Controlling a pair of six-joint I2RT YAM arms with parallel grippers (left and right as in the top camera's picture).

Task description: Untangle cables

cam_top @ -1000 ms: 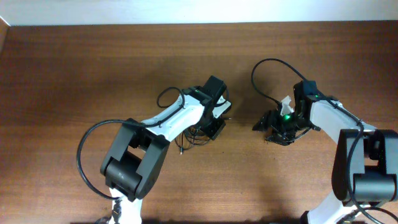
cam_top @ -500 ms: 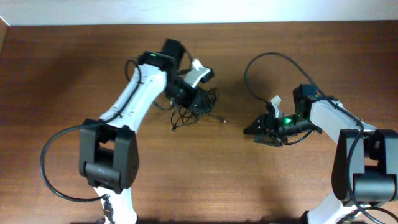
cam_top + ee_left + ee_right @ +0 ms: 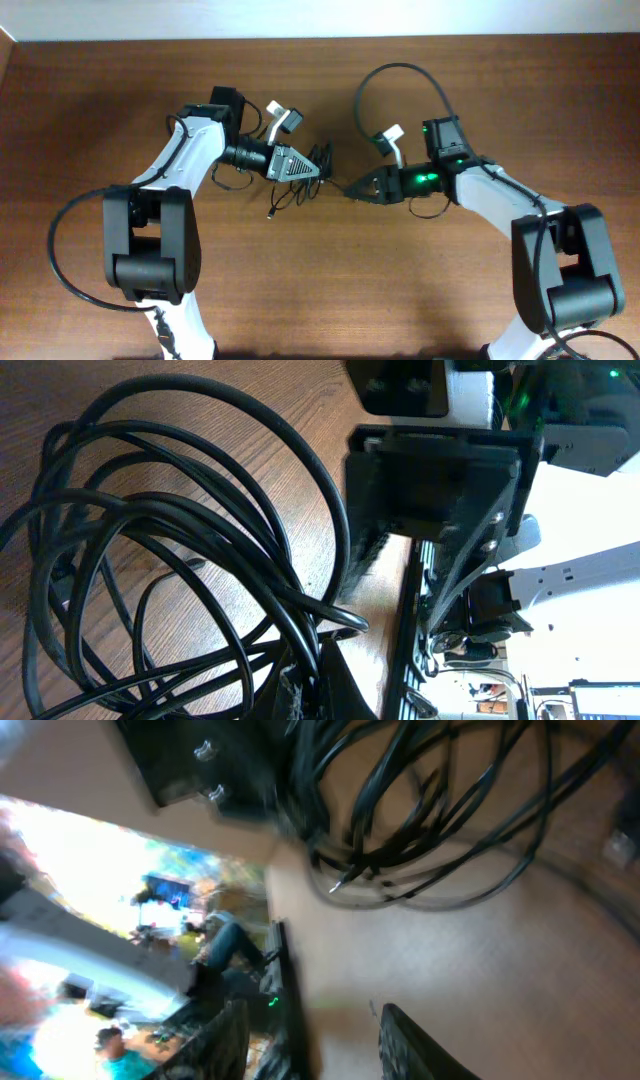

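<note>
**One bundle of thin black flexible cables (image 3: 322, 160), untangling not yet begun**

Location: centre of the brown wooden table (image 3: 480, 290), between the two arms, with loose strands hanging above the wood.

Left gripper (image 3: 316, 172): clamped on the bundle where the loops converge, apparently to anchor it.

Right gripper (image 3: 352, 190): aimed at the tangle from the opposite side, near it but apart. Its fingers (image 3: 410, 1040) are partly open, with nothing between them and no cord touched. It looks positioned to pick out one loop.
</note>
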